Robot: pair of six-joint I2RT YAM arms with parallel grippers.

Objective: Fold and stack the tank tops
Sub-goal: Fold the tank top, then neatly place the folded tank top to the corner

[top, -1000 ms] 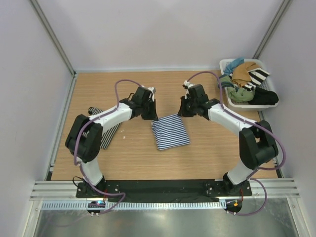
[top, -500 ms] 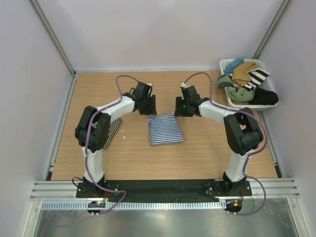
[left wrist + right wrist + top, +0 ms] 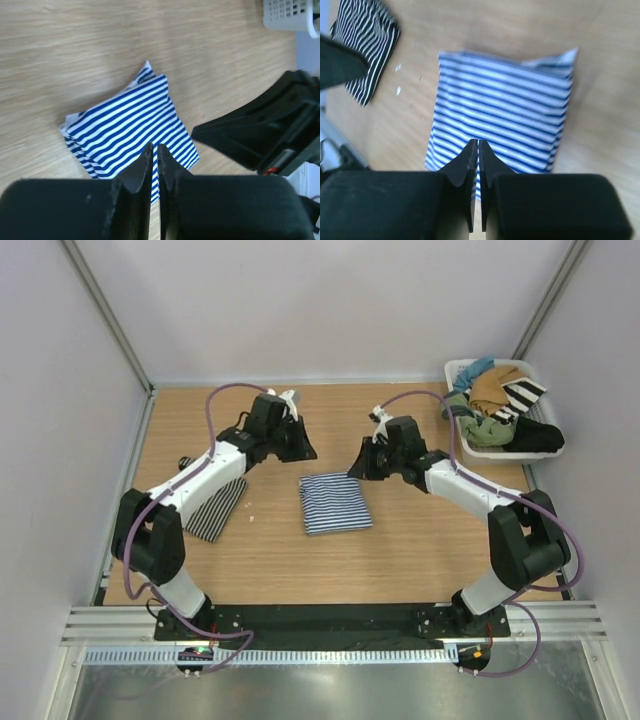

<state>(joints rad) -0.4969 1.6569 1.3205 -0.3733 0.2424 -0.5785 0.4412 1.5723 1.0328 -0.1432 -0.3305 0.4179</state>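
The blue-and-white striped tank top (image 3: 335, 502) lies folded into a small rectangle in the middle of the table, also in the left wrist view (image 3: 127, 130) and the right wrist view (image 3: 505, 110). The fine black-and-white tank top (image 3: 215, 508) lies folded to its left, seen too at the corner of the right wrist view (image 3: 367, 35). My left gripper (image 3: 305, 450) (image 3: 155, 146) hovers above the blue top's far-left corner, jaws almost touching, nothing between them. My right gripper (image 3: 356, 468) (image 3: 478, 141) hovers off the far-right corner, likewise shut and empty.
A white basket (image 3: 455, 368) at the back right holds tan, green, teal, black and bold-striped clothes; its corner (image 3: 287, 12) shows in the left wrist view. The right arm (image 3: 265, 130) is close beside my left gripper. Walls enclose the table on three sides.
Both grippers opened, let the blue top's far edge go and closed again. They have lifted off the cloth, the left one rising higher. The top now lies flat.
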